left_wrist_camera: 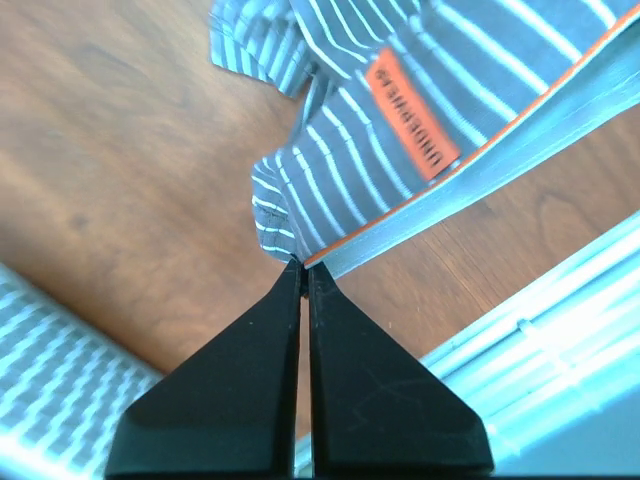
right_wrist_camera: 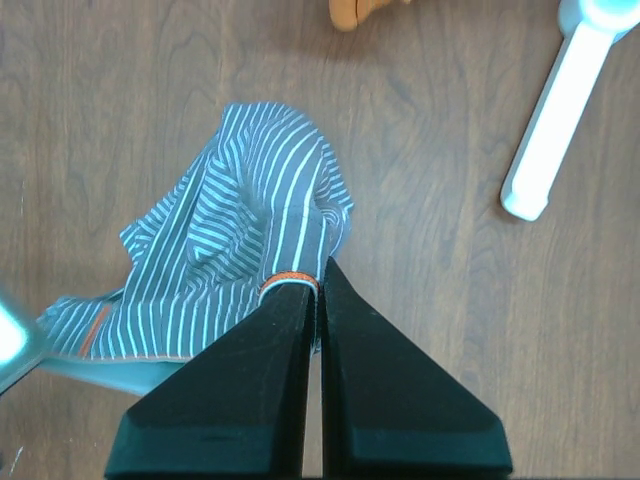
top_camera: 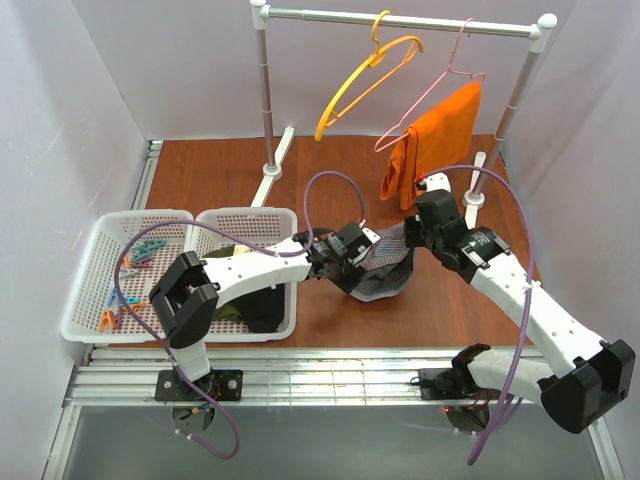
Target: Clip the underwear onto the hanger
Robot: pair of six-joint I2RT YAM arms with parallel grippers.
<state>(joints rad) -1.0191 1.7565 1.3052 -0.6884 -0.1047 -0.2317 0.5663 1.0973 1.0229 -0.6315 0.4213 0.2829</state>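
The grey striped underwear [top_camera: 385, 268] hangs bunched between both grippers, just above the wooden table. My left gripper [top_camera: 352, 262] is shut on its waistband edge; the left wrist view shows the waistband [left_wrist_camera: 470, 190] and its orange tag [left_wrist_camera: 412, 112] past the closed fingertips [left_wrist_camera: 304, 268]. My right gripper [top_camera: 412, 236] is shut on the waistband's other end, where the orange-edged fold [right_wrist_camera: 290, 281] sits at the fingertips, the underwear [right_wrist_camera: 230, 240] drooping left. The yellow-orange hanger [top_camera: 362, 82] hangs empty on the rail at the back.
A white rack [top_camera: 400, 20] stands at the back; its foot shows in the right wrist view [right_wrist_camera: 555, 130]. A pink wire hanger with orange cloth [top_camera: 440, 135] hangs on it. Two white baskets sit at left: one [top_camera: 90, 290] with clothespins [top_camera: 130, 275], one [top_camera: 285, 222] with dark clothes.
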